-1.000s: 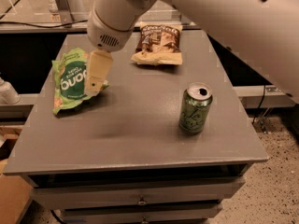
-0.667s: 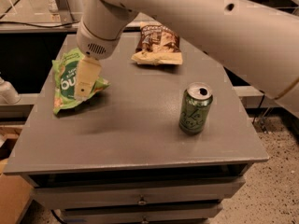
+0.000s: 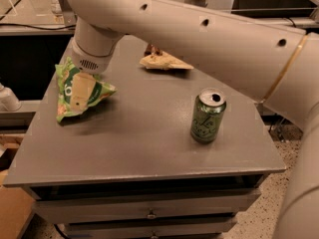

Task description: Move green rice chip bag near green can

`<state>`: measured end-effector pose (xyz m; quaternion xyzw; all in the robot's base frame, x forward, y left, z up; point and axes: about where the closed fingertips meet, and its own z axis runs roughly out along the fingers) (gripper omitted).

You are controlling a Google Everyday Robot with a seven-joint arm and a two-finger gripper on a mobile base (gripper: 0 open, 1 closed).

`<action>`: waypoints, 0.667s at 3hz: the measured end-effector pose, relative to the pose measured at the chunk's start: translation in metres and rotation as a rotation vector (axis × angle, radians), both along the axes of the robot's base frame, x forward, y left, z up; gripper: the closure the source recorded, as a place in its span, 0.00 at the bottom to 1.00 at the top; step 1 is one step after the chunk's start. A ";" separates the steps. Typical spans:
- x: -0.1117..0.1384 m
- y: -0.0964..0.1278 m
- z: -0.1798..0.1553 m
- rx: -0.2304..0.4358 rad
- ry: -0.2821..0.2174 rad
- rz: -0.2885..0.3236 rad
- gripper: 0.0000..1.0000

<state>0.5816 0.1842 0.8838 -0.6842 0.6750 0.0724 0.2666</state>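
Nearest, on the grey table, the green can stands upright right of centre, well apart from the green rice chip bag, which lies crumpled near the left edge. The gripper is over the bag's front, covering much of its logo - whether it is clamped on the bag or loose cannot be told. Farther back, a tan chip bag shows only in part - the arm cuts off its far side.
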 end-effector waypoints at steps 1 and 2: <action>0.010 -0.013 -0.016 -0.036 0.007 -0.063 0.00; 0.016 -0.023 -0.020 -0.049 0.009 -0.108 0.00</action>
